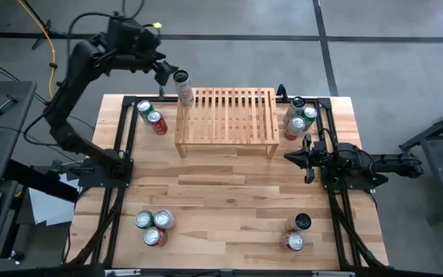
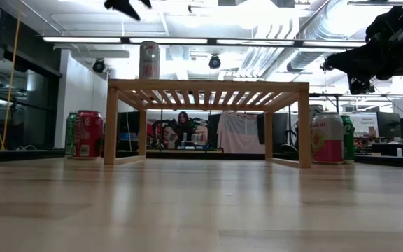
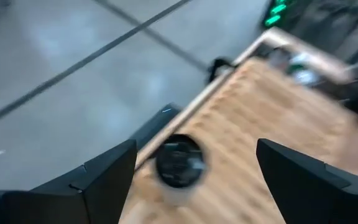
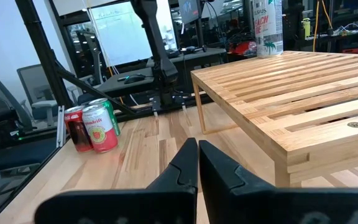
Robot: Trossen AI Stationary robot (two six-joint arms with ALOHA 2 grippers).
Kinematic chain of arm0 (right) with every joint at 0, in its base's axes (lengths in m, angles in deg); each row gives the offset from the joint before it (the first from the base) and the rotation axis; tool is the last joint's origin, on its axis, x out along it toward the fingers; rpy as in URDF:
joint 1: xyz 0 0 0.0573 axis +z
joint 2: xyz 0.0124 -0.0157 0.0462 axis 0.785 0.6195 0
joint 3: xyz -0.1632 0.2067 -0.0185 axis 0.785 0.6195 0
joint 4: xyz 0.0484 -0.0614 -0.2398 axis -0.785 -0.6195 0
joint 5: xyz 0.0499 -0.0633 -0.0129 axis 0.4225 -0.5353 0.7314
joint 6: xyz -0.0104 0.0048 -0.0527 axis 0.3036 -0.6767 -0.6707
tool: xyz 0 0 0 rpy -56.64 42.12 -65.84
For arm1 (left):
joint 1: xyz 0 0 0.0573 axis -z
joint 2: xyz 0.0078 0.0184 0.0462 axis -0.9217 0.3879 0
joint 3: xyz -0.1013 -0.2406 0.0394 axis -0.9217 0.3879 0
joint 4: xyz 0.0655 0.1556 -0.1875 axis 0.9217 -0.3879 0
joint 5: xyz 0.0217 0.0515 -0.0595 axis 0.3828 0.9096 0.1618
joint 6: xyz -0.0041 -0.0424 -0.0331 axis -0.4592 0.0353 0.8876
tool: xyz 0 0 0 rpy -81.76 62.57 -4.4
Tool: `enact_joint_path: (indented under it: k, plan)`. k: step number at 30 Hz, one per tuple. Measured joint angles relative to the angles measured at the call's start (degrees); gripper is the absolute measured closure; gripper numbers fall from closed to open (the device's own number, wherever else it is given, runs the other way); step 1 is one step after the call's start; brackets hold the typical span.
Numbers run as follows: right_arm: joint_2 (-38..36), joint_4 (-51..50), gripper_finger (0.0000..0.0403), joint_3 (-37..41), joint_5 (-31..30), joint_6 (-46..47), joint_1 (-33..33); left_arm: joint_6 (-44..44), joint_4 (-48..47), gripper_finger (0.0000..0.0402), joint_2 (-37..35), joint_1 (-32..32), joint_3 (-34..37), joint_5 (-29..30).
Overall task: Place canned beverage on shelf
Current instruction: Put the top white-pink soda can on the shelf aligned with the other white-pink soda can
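Note:
A pale canned beverage [image 1: 183, 86] stands upright on its base at the far left corner of the light-wood slatted shelf [image 1: 225, 119]; the low view shows it on the shelf top [image 2: 149, 61]. My left gripper [image 1: 162, 75] is open and hangs above the can, clear of it. In the left wrist view the can's dark top [image 3: 179, 162] shows below, between the spread fingers [image 3: 196, 148]. My right gripper [image 1: 294, 158] is shut and empty, level, just right of the shelf's right end [image 4: 197, 155].
Groups of red and green cans [image 1: 151, 115] stand left of the shelf, right of it [image 1: 298, 117], near the front left [image 1: 154, 227] and the front right [image 1: 297, 233]. Black frame rails [image 1: 121, 154] run along both sides of the table.

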Motion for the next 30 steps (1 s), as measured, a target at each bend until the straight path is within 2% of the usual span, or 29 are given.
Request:
enact_joint_path:
  k: [2,5,14,17,19,21,23,26,30]
  plan:
    - [0.00,0.00,0.0402,0.01,0.00,0.00,-0.02,1.73,1.98,0.0078,-2.34,0.61,1.60,-3.10]
    - [-0.02,0.00,0.0402,0.00,0.00,0.00,0.00,4.90,8.35,0.0078,-6.85,2.74,7.26,-3.30]
    - [0.00,0.72,0.0402,0.00,-1.62,0.14,-0.06,14.24,35.92,0.0078,-21.82,12.03,33.00,-3.30]
    - [0.00,6.23,0.0402,0.01,-1.98,9.88,-0.06,16.41,43.10,0.0078,-25.28,14.61,38.44,-3.29]
    - [0.00,13.45,0.0402,0.01,-4.70,18.91,-0.06,16.95,46.34,0.0078,-26.80,15.75,40.28,-3.26]
    - [0.00,22.56,0.0402,0.02,-11.07,27.83,-0.06,17.97,48.28,0.0078,-27.81,16.46,41.04,-3.20]
    - [-0.04,30.25,0.0402,0.02,-17.35,32.07,-0.06,18.23,49.63,0.0078,-28.25,16.82,41.06,-3.19]
    - [0.19,36.80,0.0402,-0.53,-20.53,29.66,-0.06,17.67,51.25,0.0078,-28.63,16.96,41.06,-3.11]
    - [5.10,39.83,0.0402,-7.99,-20.02,24.78,-0.06,16.80,53.34,0.0078,-28.68,16.96,41.06,-2.98]
